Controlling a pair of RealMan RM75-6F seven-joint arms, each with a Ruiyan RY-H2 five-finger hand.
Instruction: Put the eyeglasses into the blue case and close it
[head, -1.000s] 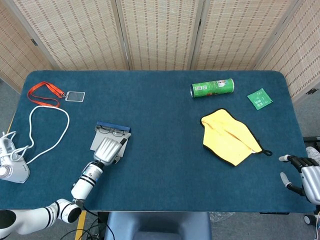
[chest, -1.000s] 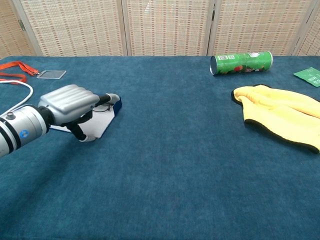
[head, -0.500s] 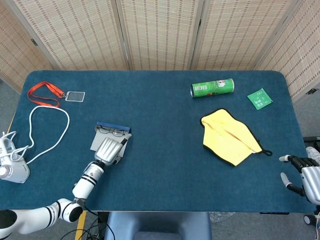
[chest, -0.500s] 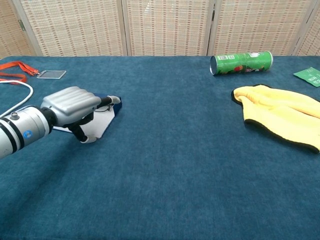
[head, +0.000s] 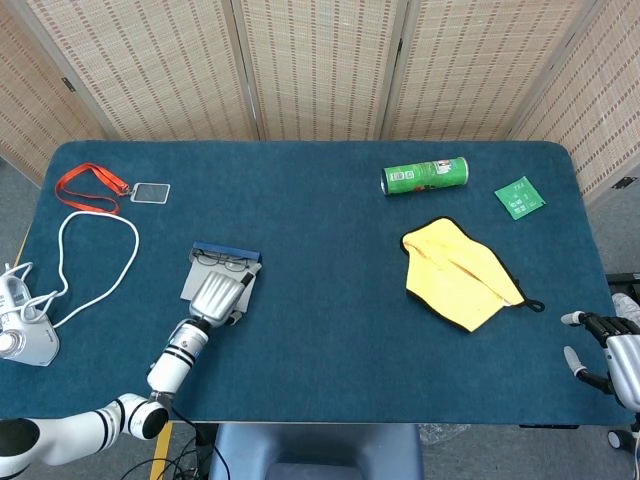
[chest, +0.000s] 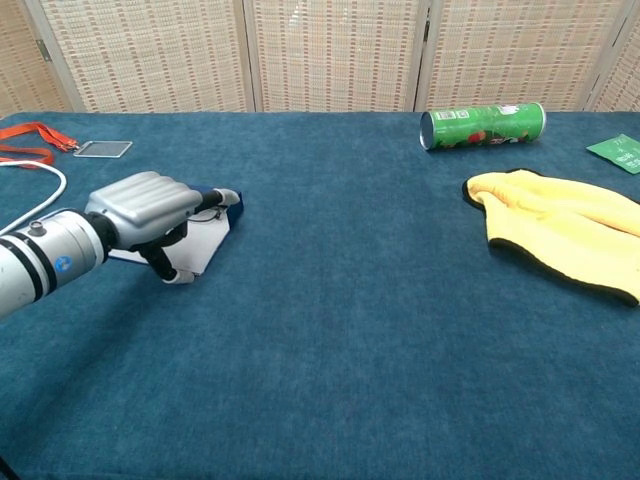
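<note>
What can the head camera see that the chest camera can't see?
Only the head view shows the right hand waiting off the table's right edge, the white device on the far left, and the eyeglasses lying in the open blue case. Only the chest view shows the left hand's curled fingers from the side. Both show the left hand over the case, the green can, the yellow cloth, the green packet and the orange lanyard.

A staged robot test space: woven folding screens (head: 320, 65) stand right behind a worktop (head: 330, 300) covered in blue felt.
</note>
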